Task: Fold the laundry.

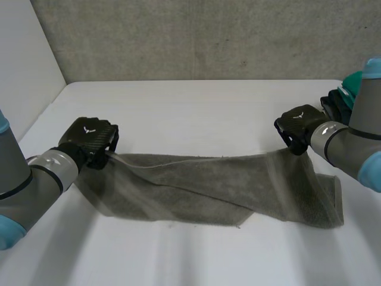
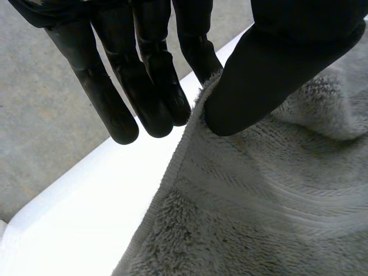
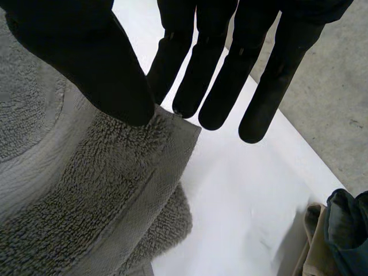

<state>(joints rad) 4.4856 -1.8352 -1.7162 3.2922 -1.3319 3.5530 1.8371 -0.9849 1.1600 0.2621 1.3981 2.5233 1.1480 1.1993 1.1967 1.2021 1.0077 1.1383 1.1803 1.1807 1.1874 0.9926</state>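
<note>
Towel (image 1: 214,190): grey terry cloth, held sideways between the two hands over the middle of the surface; the upper edge is raised but slack, and the lower part sags onto the surface
Towel, left end: the raised corner is at the left hand; the cloth below it slopes down to the surface in loose folds
Towel, right end: the raised corner is at the right hand; the cloth beneath it lies doubled on the surface and reaches out under the right arm
Left hand (image 1: 89,138): pinching the towel's corner; in the left wrist view the thumb (image 2: 270,75) presses the hem against one finger, and the other fingers (image 2: 112,109) hang straight, clear of the cloth
Right hand (image 1: 299,125): pinching the opposite corner; in the right wrist view the thumb (image 3: 92,63) pins the hemmed corner against the nearest finger, and the other fingers (image 3: 270,92) are straight and off the cloth
Left arm (image 1: 30,179): comes in from the near left, with the forearm low over the surface
Right arm (image 1: 345,146): comes in from the right, with the forearm above the towel's doubled end
Surface (image 1: 190,113): white; the towel is at its middle
Pile of clothes (image 1: 342,101): dark green and teal garments at the surface's right edge, just behind the right arm and apart from the towel
Wall (image 1: 208,36): grey concrete behind the surface
Floor (image 2: 34,115): grey concrete beyond the surface's edge
</note>
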